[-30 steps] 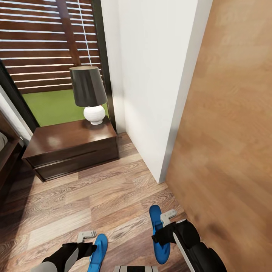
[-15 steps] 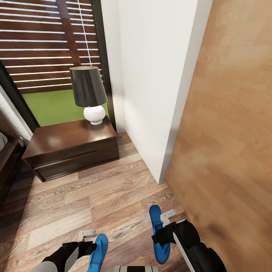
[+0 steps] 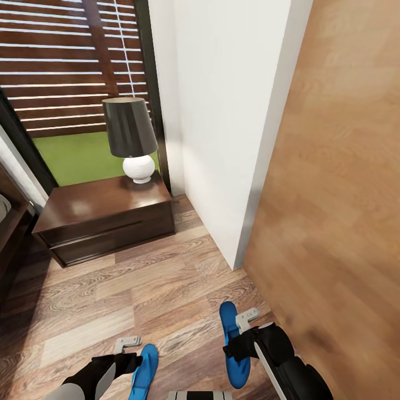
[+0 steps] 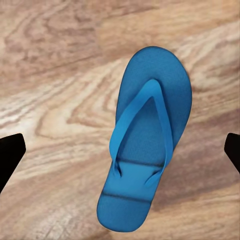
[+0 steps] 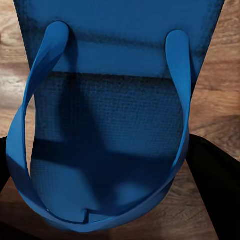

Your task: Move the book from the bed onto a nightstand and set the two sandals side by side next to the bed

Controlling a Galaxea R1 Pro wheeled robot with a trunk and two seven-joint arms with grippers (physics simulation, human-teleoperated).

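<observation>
Fingers of the left gripper (image 4: 120,150) are spread wide above the left sandal (image 4: 145,135), which lies flat on the wooden floor (image 3: 111,300) and is not gripped. Fingers of the right gripper (image 5: 120,190) are closed around the right sandal (image 5: 110,130) by its strap. Uneven release could leave the two blue sandals skewed or well apart, with the nightstand (image 3: 105,216) ahead.
</observation>
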